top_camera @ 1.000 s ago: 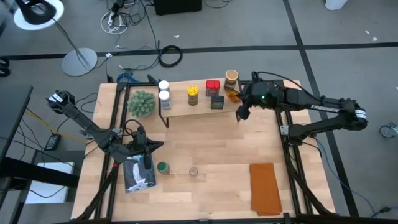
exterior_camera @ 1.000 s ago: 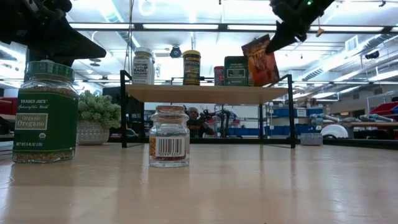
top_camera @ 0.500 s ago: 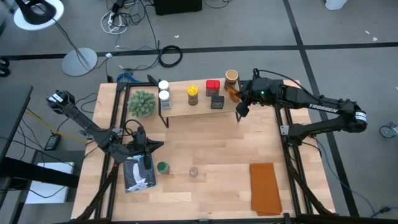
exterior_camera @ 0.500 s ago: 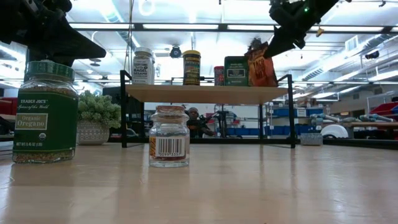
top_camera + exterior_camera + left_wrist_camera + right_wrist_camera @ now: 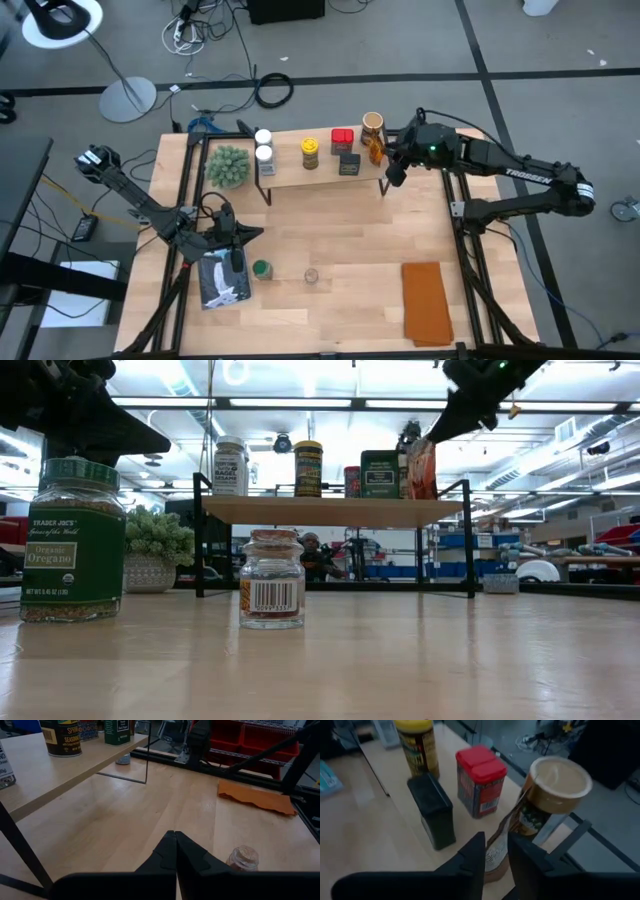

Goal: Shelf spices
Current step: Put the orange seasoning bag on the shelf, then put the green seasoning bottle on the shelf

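The shelf [image 5: 300, 177] stands at the table's far side. On its plank are two white-lidded jars [image 5: 264, 146], a yellow-lidded jar [image 5: 310, 152], a red tin [image 5: 342, 138], a black box [image 5: 349, 164] and a tan cylinder [image 5: 372, 123]. My right gripper [image 5: 497, 857] is at the shelf's right end, opening around an orange-brown spice packet [image 5: 420, 468]. My left gripper [image 5: 175, 842] is shut and hangs over the table's near left part. Close by it a green-lidded oregano jar [image 5: 72, 540] and a small clear jar [image 5: 272, 578] stand on the table. My right gripper is letting go of the spice packet between its two fingers [image 5: 470, 857], one at each flat face [image 5: 498, 845]. It comes slanting down from the table's right side. The packet stands upright with its bottom edge on the shelf plank, beside the tan cylinder.
A fuzzy green plant ball [image 5: 228, 165] sits left of the shelf. An orange cloth [image 5: 427, 300] lies at the near right, a printed card [image 5: 223, 280] at the near left. A small silver cup [image 5: 123, 759] sits right of the shelf. Bare wood lies mid-table.
My right gripper has moved a little toward the table's right edge and turned. The spice packet was tilted, with its face toward the near edge. It has come upright and edge-on at the shelf's right end, beside the tan cylinder.
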### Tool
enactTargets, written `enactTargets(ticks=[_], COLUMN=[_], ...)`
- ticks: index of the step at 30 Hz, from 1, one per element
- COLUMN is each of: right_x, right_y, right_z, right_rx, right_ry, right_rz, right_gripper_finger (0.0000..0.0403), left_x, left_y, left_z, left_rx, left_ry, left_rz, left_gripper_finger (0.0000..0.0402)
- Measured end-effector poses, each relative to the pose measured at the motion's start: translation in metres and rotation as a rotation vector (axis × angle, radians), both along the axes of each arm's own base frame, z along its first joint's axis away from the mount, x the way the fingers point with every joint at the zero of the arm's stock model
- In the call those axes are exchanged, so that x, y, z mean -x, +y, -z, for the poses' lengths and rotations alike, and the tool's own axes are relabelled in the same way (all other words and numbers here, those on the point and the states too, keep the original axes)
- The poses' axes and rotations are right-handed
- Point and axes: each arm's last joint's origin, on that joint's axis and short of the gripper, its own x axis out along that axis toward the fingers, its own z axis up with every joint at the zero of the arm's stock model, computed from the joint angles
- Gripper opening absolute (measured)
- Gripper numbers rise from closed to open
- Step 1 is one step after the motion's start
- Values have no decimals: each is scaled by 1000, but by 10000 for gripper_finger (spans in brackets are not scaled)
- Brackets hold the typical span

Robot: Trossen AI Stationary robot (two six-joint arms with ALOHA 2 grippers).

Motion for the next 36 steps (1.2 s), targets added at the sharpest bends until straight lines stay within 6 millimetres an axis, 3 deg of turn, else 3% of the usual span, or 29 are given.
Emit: enactTargets(ticks=[8, 16, 21, 24, 28, 32, 36], right_x=[27, 61, 65, 57, 43, 34, 32], right_y=[11, 37, 57, 72, 95, 117, 126], right_z=[-16, -10, -1, 20, 72, 119, 144], right_rx=[-41, -225, -328, -370, -369, -355, -373], right_ry=[-106, -51, -30, -1, -11, -188, -330], right_rz=[-31, -77, -156, -221, -283, -320, -330], right_gripper_finger=[86, 82, 82, 82, 82, 82, 82], left_x=[0, 0, -1, -1, 0, -1, -1], left_y=[0, -1, -1, 0, 0, 0, -1], left_z=[0, 0, -2, -1, -1, -2, -1], left_rx=[0, 7, 20, 12, 13, 63, 89], left_ry=[0, 4, -14, -13, -14, -29, -27], left_rz=[0, 21, 19, 1, -2, -10, 1], left_gripper_finger=[1, 1, 1, 1, 5, 25, 67])
